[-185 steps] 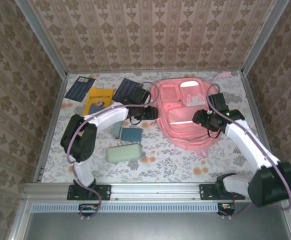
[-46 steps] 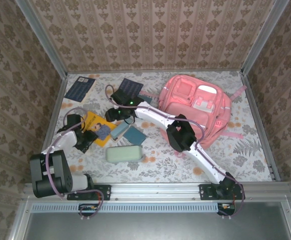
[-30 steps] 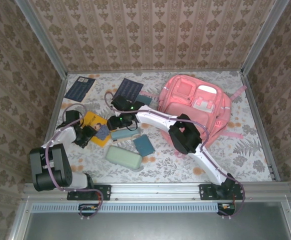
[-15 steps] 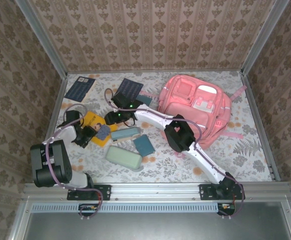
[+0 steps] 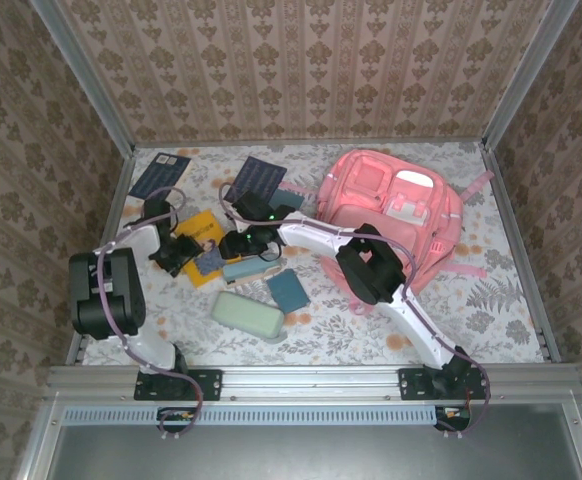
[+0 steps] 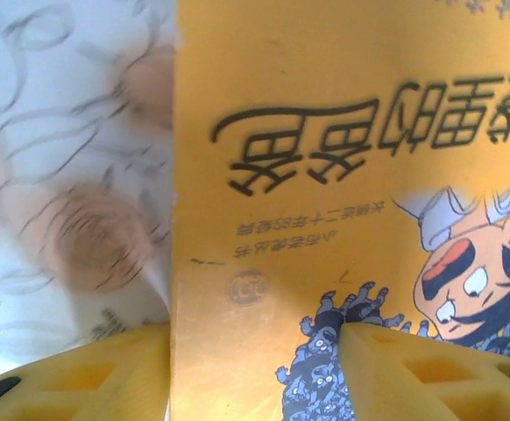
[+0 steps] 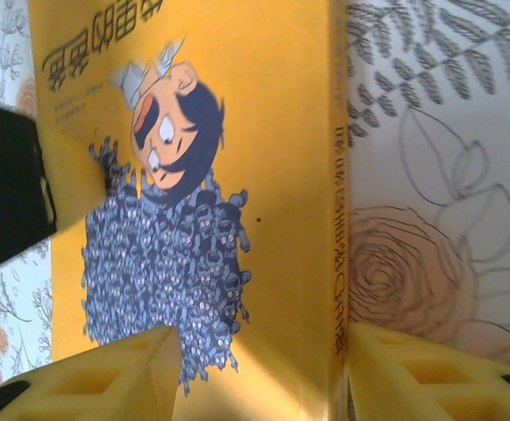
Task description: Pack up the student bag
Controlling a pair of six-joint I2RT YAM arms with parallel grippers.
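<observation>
Standing apart and clamping nothing, the left jaws straddle one edge of the yellow book (image 6: 325, 158) and the right jaws its spine edge, one finger over the cover and one just off it. Both arms have closed in on it within the last second, nudging it across the table (image 5: 471, 310). The student bag (image 5: 391, 215) lies well apart at back right; a lift looks imminent.

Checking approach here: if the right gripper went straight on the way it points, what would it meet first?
The yellow book: its cover lies straight ahead between the right gripper's open fingers. It looks close, though depth is unclear.
</observation>
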